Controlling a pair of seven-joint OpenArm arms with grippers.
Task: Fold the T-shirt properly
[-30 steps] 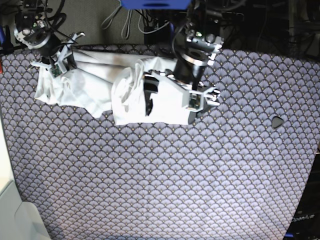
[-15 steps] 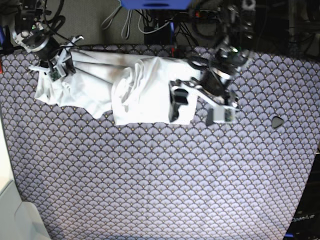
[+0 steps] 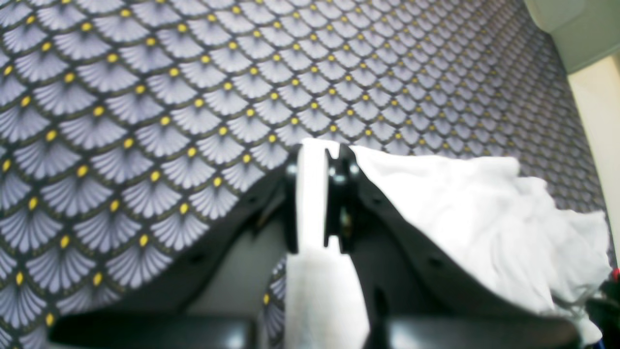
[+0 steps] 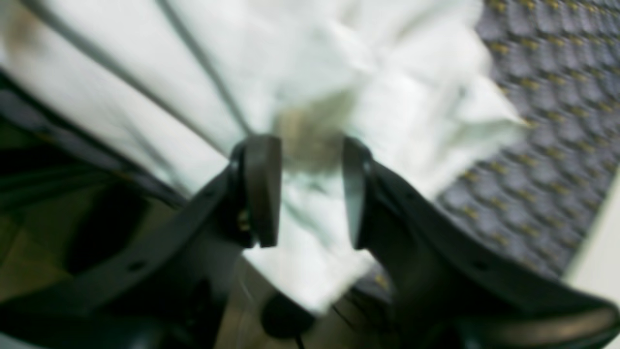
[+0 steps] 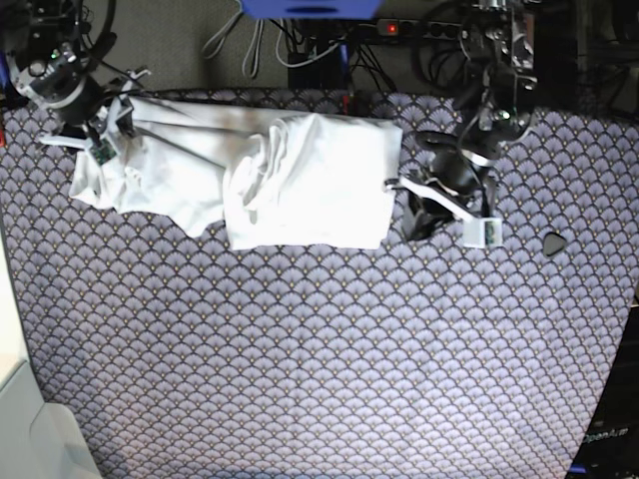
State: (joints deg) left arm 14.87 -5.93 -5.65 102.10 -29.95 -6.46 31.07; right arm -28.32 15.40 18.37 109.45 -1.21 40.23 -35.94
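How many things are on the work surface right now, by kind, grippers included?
White T-shirt: 1
Patterned purple-grey cloth covering the table: 1
Small dark object on the cloth, too small to identify: 1
Grippers: 2, the left gripper beside the shirt and the right gripper at its far end
Total: 5

A robot lab: cables (image 5: 260, 45) and power strip (image 5: 419, 28) behind table.

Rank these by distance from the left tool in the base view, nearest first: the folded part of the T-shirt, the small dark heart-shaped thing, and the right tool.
From the left tool:
1. Folded part of the T-shirt, just beside it toward image left.
2. Small dark heart-shaped thing, on the cloth toward image right.
3. Right tool, far corner at image left.
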